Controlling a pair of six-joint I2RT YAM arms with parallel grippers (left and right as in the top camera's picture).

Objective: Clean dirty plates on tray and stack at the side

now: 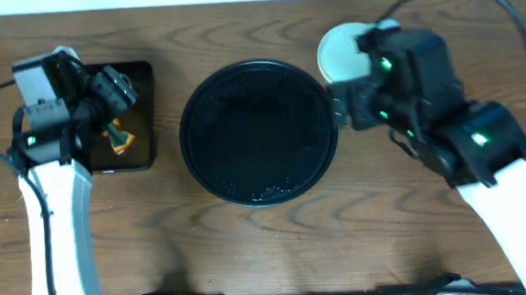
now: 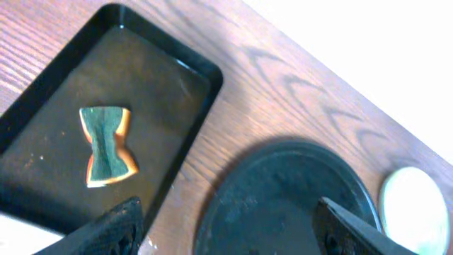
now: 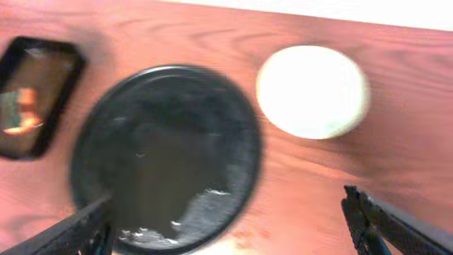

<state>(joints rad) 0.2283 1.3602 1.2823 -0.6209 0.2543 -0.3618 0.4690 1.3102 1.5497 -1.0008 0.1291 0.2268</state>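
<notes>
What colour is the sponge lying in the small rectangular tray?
The sponge is green with orange edges, clearest in the left wrist view.

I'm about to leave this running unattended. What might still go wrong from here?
The right arm hangs partly over the plate beside the round tray; swinging away could knock it. The sponge lies in the rectangular tray below the open left gripper; bumping that tray may shift it.
</notes>
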